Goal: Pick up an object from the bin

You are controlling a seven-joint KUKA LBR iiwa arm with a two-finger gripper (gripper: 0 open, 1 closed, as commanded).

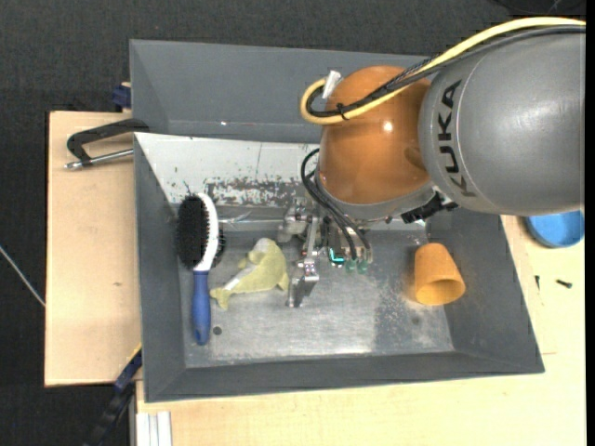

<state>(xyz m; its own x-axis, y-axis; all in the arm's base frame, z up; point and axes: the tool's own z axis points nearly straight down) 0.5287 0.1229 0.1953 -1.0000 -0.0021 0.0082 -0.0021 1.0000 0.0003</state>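
My gripper (301,282) hangs low over the middle of the bin floor, under the orange wrist cover. Its metal tip is right beside the right edge of a crumpled pale yellow piece of soft stuff (256,272) that lies left of centre. I cannot tell whether it touches that piece. A hairbrush (198,249) with a blue handle and a white head of black bristles lies along the left wall, apart from the gripper. An orange cup (435,272) lies on its side to the right.
The arm and its orange cover hide the bin's back right part. Bare floor runs along the front wall, between the yellow piece and the orange cup.
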